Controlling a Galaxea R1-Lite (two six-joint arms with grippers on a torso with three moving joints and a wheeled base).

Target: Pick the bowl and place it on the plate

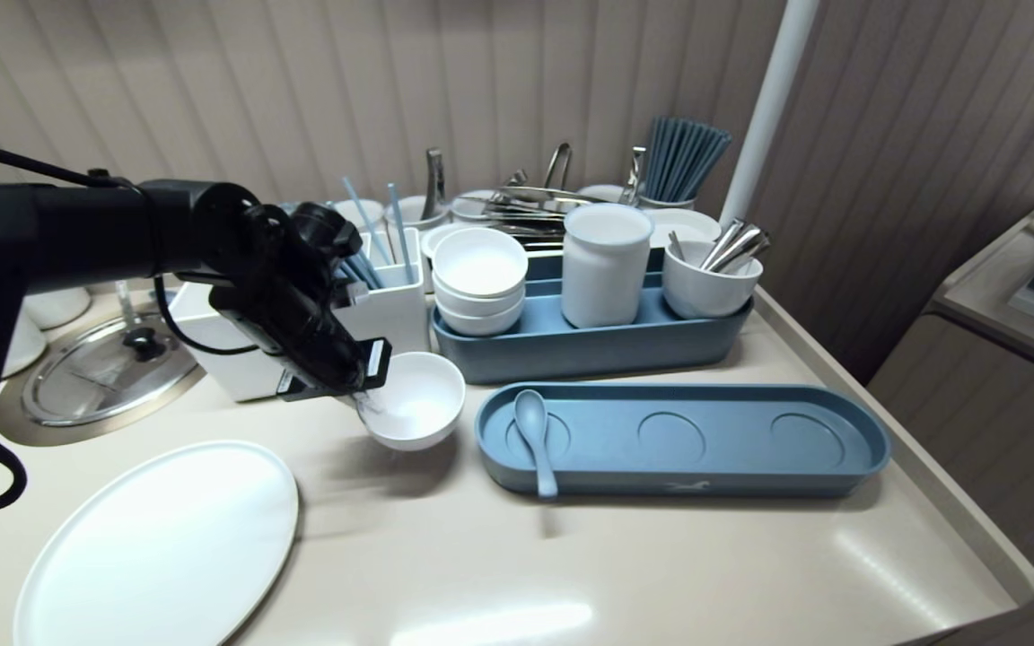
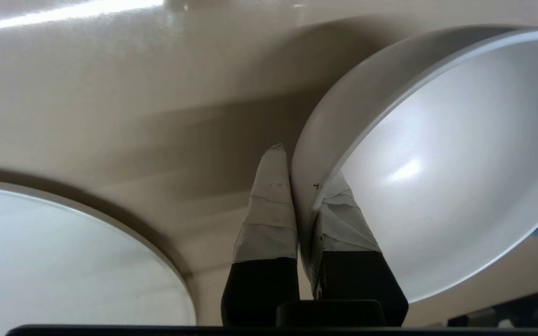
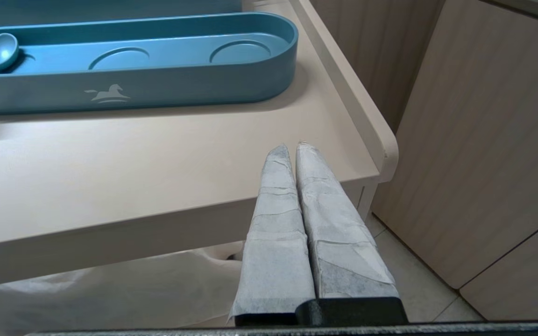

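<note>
A small white bowl (image 1: 418, 401) is tipped up just left of the long blue tray (image 1: 750, 449). My left gripper (image 1: 363, 401) is shut on the bowl's left rim. In the left wrist view one taped finger lies outside the bowl (image 2: 437, 158) wall and the other inside it, with my left gripper (image 2: 304, 170) pinching the rim. A blue spoon (image 1: 535, 437) lies in the tray's left round hollow. My right gripper (image 3: 292, 149) hangs shut and holding nothing beyond the counter's right front corner, off the head view.
A large white plate (image 1: 158, 538) lies at the front left. Behind stand a blue caddy (image 1: 589, 345) with stacked bowls, a white canister and a cutlery cup, a white box of chopsticks (image 1: 387, 301), and a metal lid (image 1: 104, 368). The counter's raised edge (image 1: 930, 484) runs along the right.
</note>
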